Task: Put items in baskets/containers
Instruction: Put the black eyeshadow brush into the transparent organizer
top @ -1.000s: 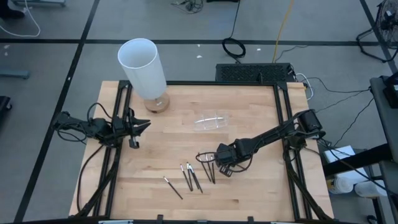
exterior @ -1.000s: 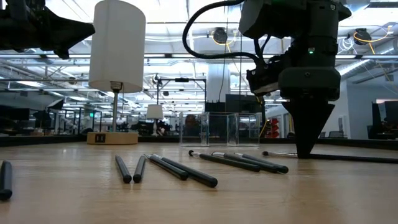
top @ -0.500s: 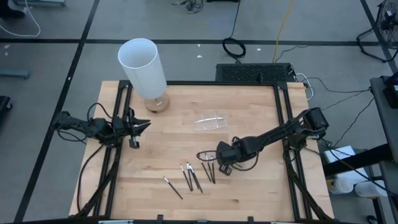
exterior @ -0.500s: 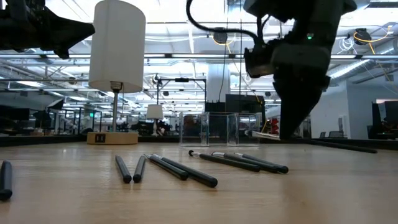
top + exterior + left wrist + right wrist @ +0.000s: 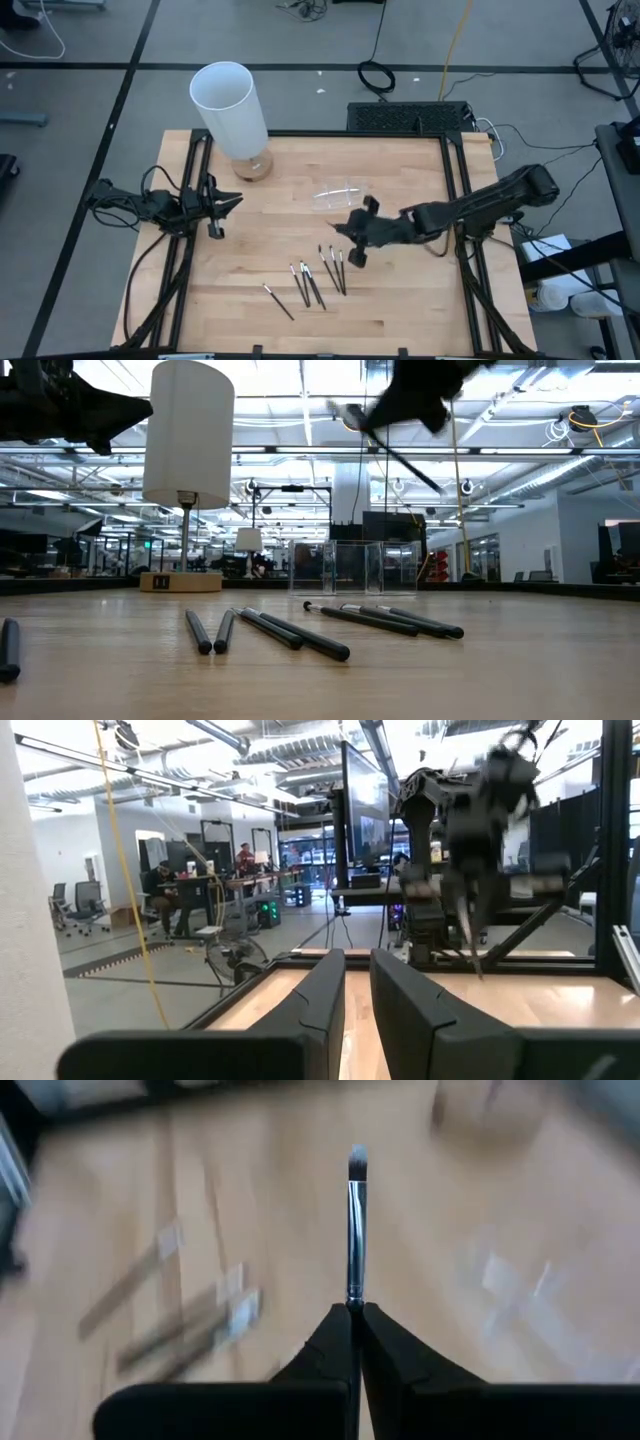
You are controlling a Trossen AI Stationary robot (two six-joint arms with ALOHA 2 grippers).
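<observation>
Wooden boards fill the middle of the high view, framed by black rails, with grey floor and cables around them. We have our right gripper (image 5: pixel 357 236) raised off the table (image 5: pixel 400 310) near the centre of that frame, its fingers pressed together on one brush (image 5: pixel 354 1220). In the right wrist view the brush stands straight out from between the fingertips, silvery ferrule and pale tip forward. We judge that we pinch it near the ferrule so that the tip leads and the length can be laid flat into the clear tray (image 5: pixel 342 193), which sits just above the gripper in the high view, near but not touching it. We cannot make out anything inside the tray.

Our left gripper (image 5: pixel 222 203) waits at the left edge of the table, beside the rail, holding nothing; its fingers (image 5: pixel 318 1005) stand a little apart with bare wood showing between them.

Counting: one brush in our grip, and eight loose brushes (image 5: pixel 307 283) on the wood in the lower middle of the high view, lying roughly parallel in a loose fan, one apart to the left. One clear tray. One tall white cylinder (image 5: pixel 230 110) on a wooden base stands at the upper left of the table; it seems to have no part in this step.
</observation>
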